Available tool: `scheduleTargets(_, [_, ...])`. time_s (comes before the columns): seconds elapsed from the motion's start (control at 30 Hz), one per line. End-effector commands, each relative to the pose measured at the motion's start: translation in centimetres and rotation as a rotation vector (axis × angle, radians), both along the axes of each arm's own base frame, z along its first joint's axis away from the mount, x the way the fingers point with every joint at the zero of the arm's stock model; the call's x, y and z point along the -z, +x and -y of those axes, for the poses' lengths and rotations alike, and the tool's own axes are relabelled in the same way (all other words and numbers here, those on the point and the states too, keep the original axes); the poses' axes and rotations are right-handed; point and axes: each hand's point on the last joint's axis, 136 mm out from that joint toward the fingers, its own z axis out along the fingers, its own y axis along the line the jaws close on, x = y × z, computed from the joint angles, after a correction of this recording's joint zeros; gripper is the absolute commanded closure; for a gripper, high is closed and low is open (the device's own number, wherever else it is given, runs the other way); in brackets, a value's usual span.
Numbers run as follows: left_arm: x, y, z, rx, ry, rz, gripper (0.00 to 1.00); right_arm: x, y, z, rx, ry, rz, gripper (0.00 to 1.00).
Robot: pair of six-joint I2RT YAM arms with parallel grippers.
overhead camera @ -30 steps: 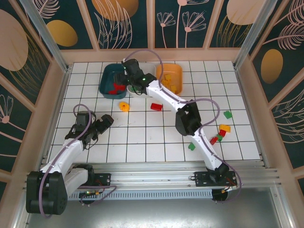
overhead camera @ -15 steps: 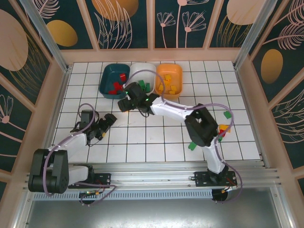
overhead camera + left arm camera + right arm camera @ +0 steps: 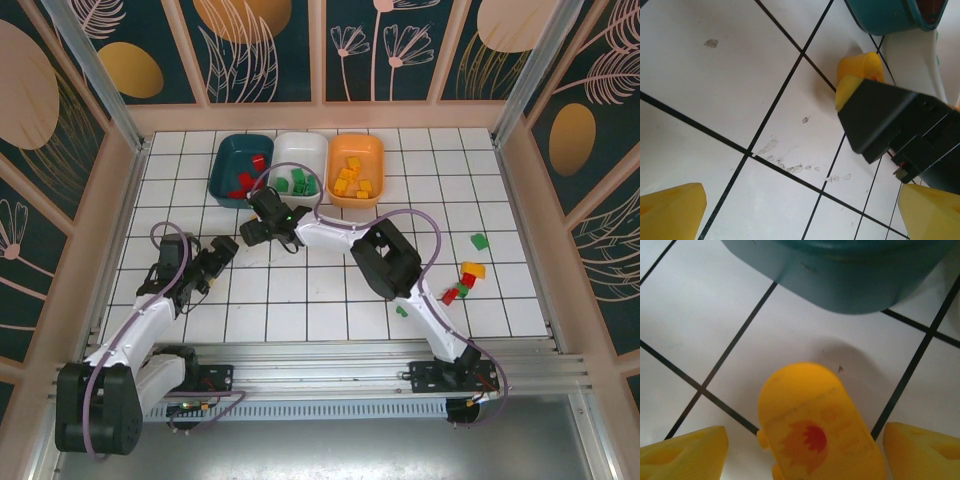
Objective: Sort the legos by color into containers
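Note:
A yellow-orange rounded lego (image 3: 815,425) with a red flame print lies on the white tiles just in front of the dark teal tub (image 3: 226,165). My right gripper (image 3: 805,455) is open, low over this piece, one yellow fingertip on each side of it and neither touching. From the left wrist view the same lego (image 3: 860,70) peeks out behind the right gripper's black body. My left gripper (image 3: 220,252) is open a tile to the left, over bare tiles. The teal tub holds red legos, the white tub (image 3: 300,150) green ones, the orange tub (image 3: 372,160) yellow ones.
Loose legos lie at the right: a green one (image 3: 480,240), a yellow one (image 3: 472,269), a red one (image 3: 450,296) beside a green one (image 3: 462,290), and a green one (image 3: 402,311). The right arm stretches across the table's middle.
My right gripper has drawn back from over the teal tub and come down around the yellow-orange lego. The left gripper has stayed in nearly the same place.

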Motion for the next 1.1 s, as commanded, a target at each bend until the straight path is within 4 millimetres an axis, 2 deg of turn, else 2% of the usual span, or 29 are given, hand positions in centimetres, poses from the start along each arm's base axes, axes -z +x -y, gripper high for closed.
scheduleTargets(0.0, [0.4,-0.4,-0.2,0.004,0.017,-0.034,0.02,0.4,1.6,-0.5,0.019,0.007,0.038,0.22])
scheduleTargets(0.1, [0.4,0.0,0.0,0.008,0.003,-0.038,0.02,0.8,1.6,-0.8,0.008,-0.005,0.03,0.35])
scheduleTargets(0.2, [0.0,0.4,-0.2,0.007,0.026,-0.03,0.04,-0.6,0.9,-1.0,-0.007,0.012,0.048,0.51])
scheduleTargets(0.27, [-0.6,0.8,-0.9,-0.006,0.074,-0.016,0.04,-3.1,0.2,-0.8,-0.006,0.053,0.074,0.63])
scheduleTargets(0.33, [-1.1,1.0,-1.6,-0.021,0.118,-0.006,0.04,-6.1,-0.6,-0.4,0.004,0.118,0.109,0.68])
scheduleTargets(0.5, [-3.6,1.9,-1.7,-0.006,0.143,0.072,0.09,-11.7,-1.0,2.4,0.081,0.204,0.188,0.72])
scheduleTargets(0.57, [-4.8,2.3,-1.3,0.0,0.121,0.124,0.12,-13.4,-0.3,4.2,0.117,0.223,0.21,0.73])
scheduleTargets(0.63, [-5.5,2.4,-1.1,-0.001,0.101,0.151,0.11,-13.7,1.1,6.7,0.167,0.212,0.218,0.73])
scheduleTargets(0.7, [-5.5,2.4,-0.5,0.02,0.073,0.162,0.1,-13.2,3.0,10.0,0.236,0.177,0.219,0.73])
scheduleTargets(0.87, [-4.3,2.1,1.8,0.099,0.002,0.157,0.06,-12.0,8.0,19.7,0.453,0.152,0.178,0.73])
scheduleTargets(0.93, [-4.1,2.0,3.2,0.14,-0.011,0.158,0.06,-10.7,9.5,22.5,0.51,0.126,0.134,0.73])
scheduleTargets(0.97, [-4.2,2.1,4.0,0.164,-0.012,0.16,0.06,-10.2,9.7,22.4,0.506,0.114,0.119,0.72])
scheduleTargets(1.0, [-4.3,2.1,4.7,0.182,-0.013,0.163,0.06,-9.8,10.7,24.1,0.532,0.102,0.111,0.72])
scheduleTargets(1.07, [-4.4,2.3,6.0,0.218,-0.02,0.162,0.06,-9.4,11.6,25.1,0.543,0.096,0.097,0.7])
